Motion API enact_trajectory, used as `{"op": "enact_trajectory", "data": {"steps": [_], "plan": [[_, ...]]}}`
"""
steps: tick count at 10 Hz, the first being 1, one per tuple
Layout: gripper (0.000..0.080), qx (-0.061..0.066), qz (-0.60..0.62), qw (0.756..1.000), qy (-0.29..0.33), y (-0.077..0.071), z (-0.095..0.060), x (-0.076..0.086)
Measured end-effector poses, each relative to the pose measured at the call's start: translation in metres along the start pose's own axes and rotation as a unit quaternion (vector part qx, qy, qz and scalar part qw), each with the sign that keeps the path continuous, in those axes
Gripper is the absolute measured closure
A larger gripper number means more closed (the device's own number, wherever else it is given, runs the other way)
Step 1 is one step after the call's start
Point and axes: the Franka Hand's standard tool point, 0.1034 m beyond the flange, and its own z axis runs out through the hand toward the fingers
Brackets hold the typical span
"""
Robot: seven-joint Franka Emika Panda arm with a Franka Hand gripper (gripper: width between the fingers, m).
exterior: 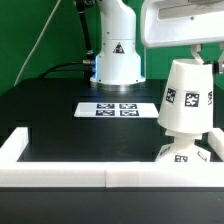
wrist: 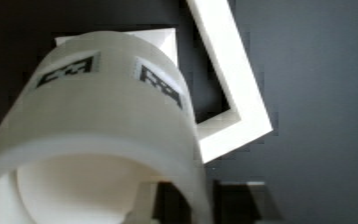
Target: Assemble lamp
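White shade (exterior: 186, 97) hangs over base (exterior: 184, 152); claw (exterior: 205, 52) apparently gripping it, both views show it.

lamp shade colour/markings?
White shade with black-and-white square tags; clearest in the exterior view.

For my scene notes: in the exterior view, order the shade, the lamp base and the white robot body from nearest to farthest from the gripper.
1. shade, held in the gripper.
2. lamp base, just below the shade.
3. robot body, far back, exterior view's left.
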Motion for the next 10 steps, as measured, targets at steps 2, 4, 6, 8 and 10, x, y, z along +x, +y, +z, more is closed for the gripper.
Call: {"op": "enact_trajectory", "data": {"steps": [2, 4, 6, 8, 10], "plan": [[0.043, -0.004, 0.002, 1.0, -0.013, 0.002, -0.004, -0.003], [0.024, -0.024, 0.004, 0.999, -0.04, -0.001, -0.01, -0.01], [0.0132, -0.065, -0.001, 0.996, -0.059, -0.01, -0.011, -0.018], [0.0101, -0.096, -0.018, 0.993, -0.067, -0.025, 0.003, -0.032], [0.0101, -0.1, -0.014, 0.992, -0.07, -0.026, 0.01, -0.037]]}}
